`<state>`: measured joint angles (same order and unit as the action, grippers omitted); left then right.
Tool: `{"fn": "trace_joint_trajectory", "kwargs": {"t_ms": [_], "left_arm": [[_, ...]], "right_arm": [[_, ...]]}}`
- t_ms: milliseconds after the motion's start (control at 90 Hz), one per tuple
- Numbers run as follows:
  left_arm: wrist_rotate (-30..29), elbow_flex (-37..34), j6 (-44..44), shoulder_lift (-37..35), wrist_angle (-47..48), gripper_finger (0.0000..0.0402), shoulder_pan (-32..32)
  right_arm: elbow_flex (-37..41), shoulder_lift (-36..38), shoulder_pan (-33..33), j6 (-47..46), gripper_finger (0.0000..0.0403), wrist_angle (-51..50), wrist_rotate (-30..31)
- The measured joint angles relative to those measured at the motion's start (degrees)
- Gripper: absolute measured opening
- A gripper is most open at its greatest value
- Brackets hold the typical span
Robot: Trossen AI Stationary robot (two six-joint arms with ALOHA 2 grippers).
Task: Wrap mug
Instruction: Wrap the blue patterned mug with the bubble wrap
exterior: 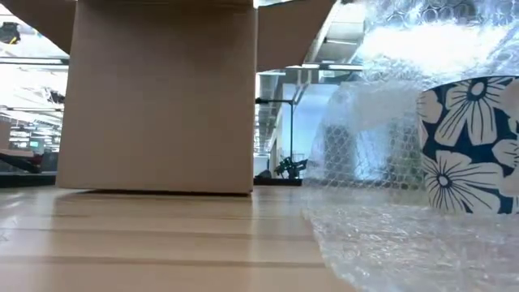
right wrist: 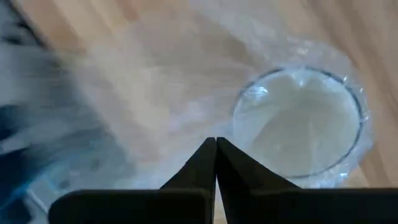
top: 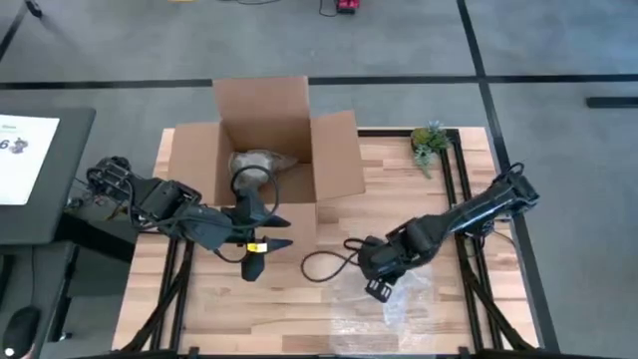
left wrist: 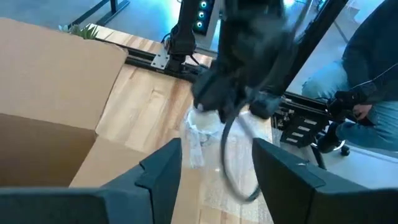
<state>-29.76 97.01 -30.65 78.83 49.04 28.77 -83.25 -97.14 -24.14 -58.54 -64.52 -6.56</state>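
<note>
Two dark arms work over one wooden table (top: 299,299), which carries one open cardboard box (top: 264,150), one sheet of bubble wrap (top: 409,299), one mug (exterior: 470,146) and one small green plant (top: 431,142) at the far right corner. The left gripper (top: 261,234) hovers just in front of the box's near wall, its fingers (left wrist: 163,168) set well apart with nothing between them. The right gripper (right wrist: 216,155) sits low over the wrap near the table's front centre-right, its two fingertips pressed together; whether a fold of wrap is pinched between them is hard to judge, since the film there is blurred. The mug is dark blue with large white flowers and a pale inside; it stands upright on the bubble wrap, with wrap rising behind and around it. In the low view its right side is cut off at the edge, and in the overhead view the right arm hides it almost wholly. In the right wrist view only its round mouth (right wrist: 298,124) shows, ringed by clear film. Inside the box lies a pale crumpled bundle (top: 261,162), too indistinct to identify. One person (left wrist: 367,81) sits beyond the table, partly cut off in the left wrist view.
</note>
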Motion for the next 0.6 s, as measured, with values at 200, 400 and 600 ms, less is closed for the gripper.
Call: {"fn": "trace_joint_trajectory", "kwargs": {"t_ms": [200,400,600], "left_arm": [[0.0,0.0,0.3,0.0,0.0,0.0175,0.0],[0.0,0.0,0.2,0.0,0.0,0.0175,0.0],[0.0,0.0,0.0,0.0,0.0,0.0175,0.0]], "right_arm": [[8.7,-1.6,1.5,-1.8,0.0,1.3,0.4],[16.0,-1.3,3.2,-2.5,0.0,7.9,0.4],[12.5,-1.4,3.7,-1.5,0.0,4.3,1.0]]}}
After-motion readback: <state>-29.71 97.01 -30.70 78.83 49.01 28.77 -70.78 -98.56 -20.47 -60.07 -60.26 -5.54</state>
